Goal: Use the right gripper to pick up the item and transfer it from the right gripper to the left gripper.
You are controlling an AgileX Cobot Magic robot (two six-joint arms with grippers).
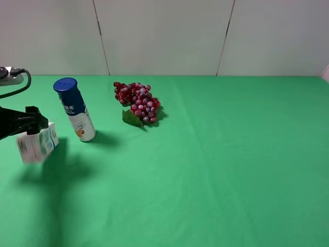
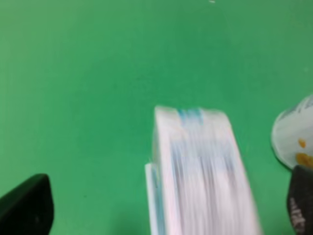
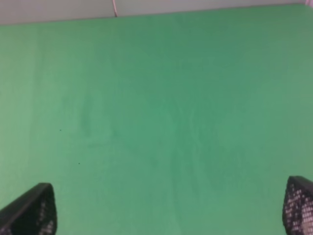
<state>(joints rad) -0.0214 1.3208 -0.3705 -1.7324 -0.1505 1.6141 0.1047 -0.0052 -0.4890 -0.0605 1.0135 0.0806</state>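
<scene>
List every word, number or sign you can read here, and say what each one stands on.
No text here can be read.
White bottle with a blue cap: blue print and an orange mark on its label, too small to read.
Small white milk carton: blue and green print, too small in the high view and motion-blurred in the left wrist view.

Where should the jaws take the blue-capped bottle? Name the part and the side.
Probably the blue-capped bottle by its white body below the cap, from its right in the exterior view: it stands upright and round, and the milk carton and left gripper crowd its other side.
</scene>
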